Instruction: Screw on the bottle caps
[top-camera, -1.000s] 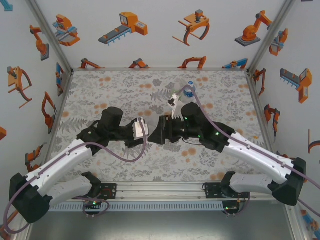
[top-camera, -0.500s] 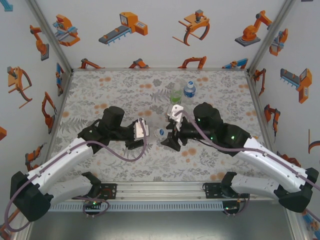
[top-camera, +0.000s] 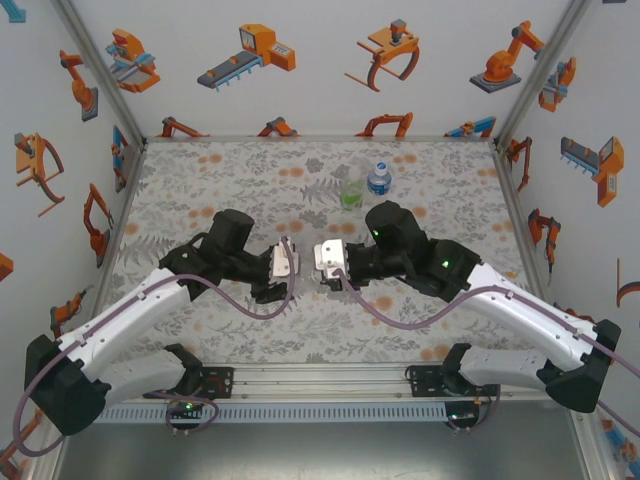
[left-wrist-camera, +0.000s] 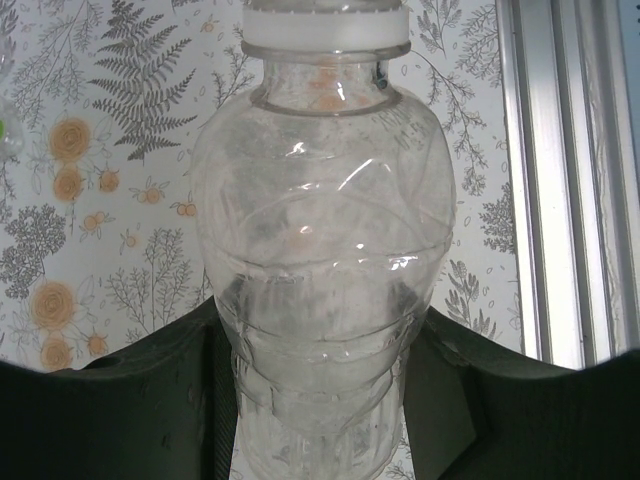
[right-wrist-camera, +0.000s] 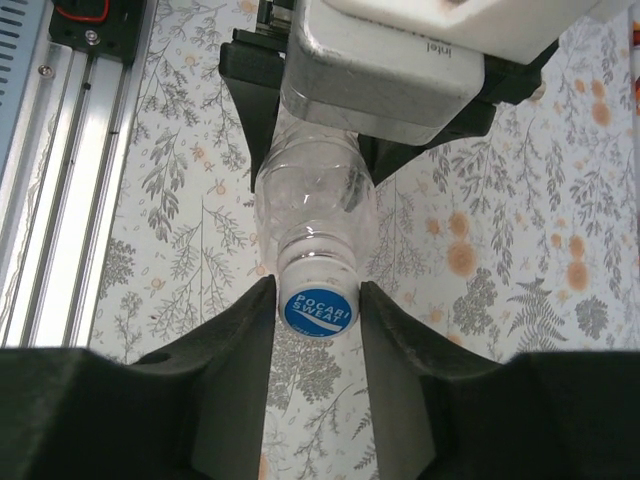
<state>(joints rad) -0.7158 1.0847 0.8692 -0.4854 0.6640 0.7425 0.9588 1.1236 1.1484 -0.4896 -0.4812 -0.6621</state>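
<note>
Left gripper (left-wrist-camera: 320, 335) clenched on colourless bottle (left-wrist-camera: 320, 200); right gripper (right-wrist-camera: 318, 293) straddles cap (right-wrist-camera: 317, 302) — grip uncertain. Robot needs axes aligned, square twist — avoids cross-threading.

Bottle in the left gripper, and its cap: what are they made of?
Bottle: probably thin clear plastic, glossy; the mat shows through and highlights streak its ribs. Cap: seemingly opaque white plastic, duller, with a blue printed top.

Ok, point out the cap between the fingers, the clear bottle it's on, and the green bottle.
cap (right-wrist-camera: 316, 308): right wrist view, blue printed top.
clear bottle (left-wrist-camera: 320, 250): left wrist view, rounded shoulder.
green bottle (top-camera: 351, 196): top view, tinted body.
</note>
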